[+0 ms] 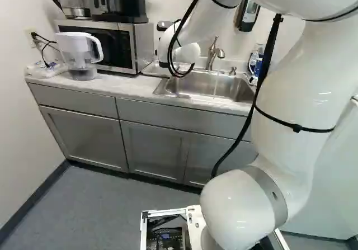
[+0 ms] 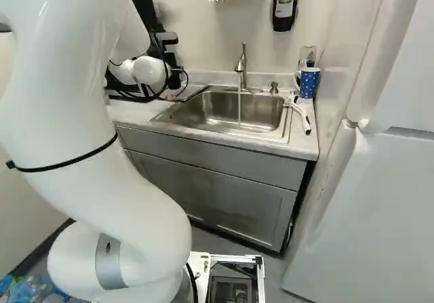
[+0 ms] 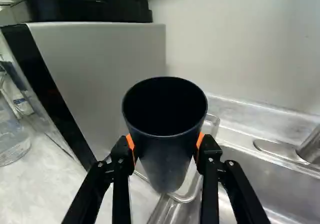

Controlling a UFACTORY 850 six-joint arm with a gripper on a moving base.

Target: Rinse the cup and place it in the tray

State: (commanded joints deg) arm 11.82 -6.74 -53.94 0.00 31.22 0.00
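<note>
In the right base view my gripper (image 2: 174, 79) is mostly hidden behind the white wrist, left of the sink. The wrist view shows the gripper (image 3: 166, 145) shut on a dark, tapered cup (image 3: 169, 156), an orange pad pressed to each side. The cup's open rim faces the camera and its inside looks dark. Behind and below the cup is a small metal tray (image 3: 212, 124), between the microwave and the sink. The cup covers much of the tray; whether its base touches the tray I cannot tell.
The sink (image 2: 217, 112) lies beside the tray, with a thin stream running from the faucet (image 2: 241, 64). The microwave (image 3: 107, 73) stands close on the other side. A water pitcher (image 1: 78, 51), a blue dotted mug (image 2: 308, 83) and a white-handled brush (image 2: 300, 113) are on the counter.
</note>
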